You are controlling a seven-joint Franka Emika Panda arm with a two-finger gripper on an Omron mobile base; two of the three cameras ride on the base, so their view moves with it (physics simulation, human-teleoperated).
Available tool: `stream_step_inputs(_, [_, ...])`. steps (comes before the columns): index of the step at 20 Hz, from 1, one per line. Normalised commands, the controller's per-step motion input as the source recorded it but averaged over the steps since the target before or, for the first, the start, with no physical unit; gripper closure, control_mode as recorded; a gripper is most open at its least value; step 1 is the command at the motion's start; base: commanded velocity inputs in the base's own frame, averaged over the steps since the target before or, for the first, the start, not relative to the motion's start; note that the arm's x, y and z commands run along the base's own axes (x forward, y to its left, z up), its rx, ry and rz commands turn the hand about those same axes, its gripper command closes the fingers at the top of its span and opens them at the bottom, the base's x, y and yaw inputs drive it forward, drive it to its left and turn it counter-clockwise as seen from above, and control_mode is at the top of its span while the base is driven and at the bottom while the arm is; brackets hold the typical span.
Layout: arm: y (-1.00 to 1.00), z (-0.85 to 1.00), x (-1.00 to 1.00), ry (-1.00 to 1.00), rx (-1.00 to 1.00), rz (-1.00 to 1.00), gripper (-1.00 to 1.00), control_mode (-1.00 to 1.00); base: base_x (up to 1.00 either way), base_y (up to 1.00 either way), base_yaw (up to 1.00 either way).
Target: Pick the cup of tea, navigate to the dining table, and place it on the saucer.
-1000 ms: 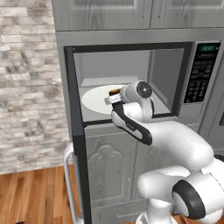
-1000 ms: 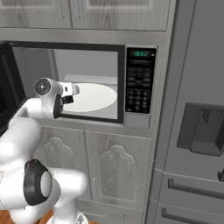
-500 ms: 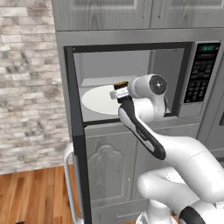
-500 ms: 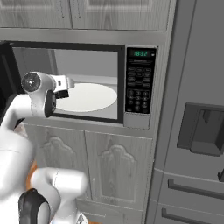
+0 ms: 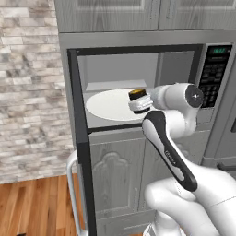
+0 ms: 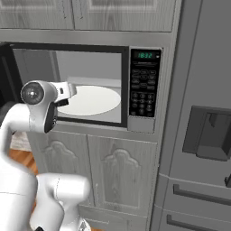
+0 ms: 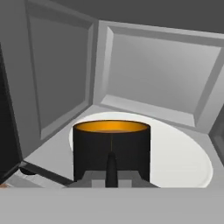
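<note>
The cup of tea point(image 5: 137, 94), a small black mug with orange-brown liquid at its top, hangs just above the front edge of the open microwave's white turntable point(image 5: 108, 105). My gripper point(image 5: 140, 105) is shut on it from the right. In the hand view the cup point(image 7: 111, 146) stands upright right in front of the camera, and my gripper point(image 7: 111, 173) grips its handle, a dark upright bar between the fingers that points at the camera. The white hand point(image 6: 64, 90) is at the microwave's opening in the right base view. The dining table and the saucer are out of view.
The microwave door point(image 5: 81, 152) stands swung open at the left of the opening. The keypad point(image 6: 142, 83) is right of the cavity, with grey cabinets point(image 6: 108, 176) below and a fridge point(image 6: 203, 135) further right. A brick wall point(image 5: 27, 92) and wood floor point(image 5: 37, 203) lie left.
The wrist and elbow have swung to the right in the left base view, and the cup has shifted slightly right with the hand. The gripper has stayed shut on it.
</note>
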Motion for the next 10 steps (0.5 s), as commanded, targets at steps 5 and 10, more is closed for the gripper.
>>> stream_step_inputs(5, [-0.30, 0.09, -0.32, -0.02, 0.00, 0.00, 1.00, -1.00, 0.00, 0.00, 0.00])
stream_step_inputs(10, [-0.01, 0.40, -0.14, -0.04, 0.00, 0.00, 1.00, -1.00, 0.00, 0.00, 0.00])
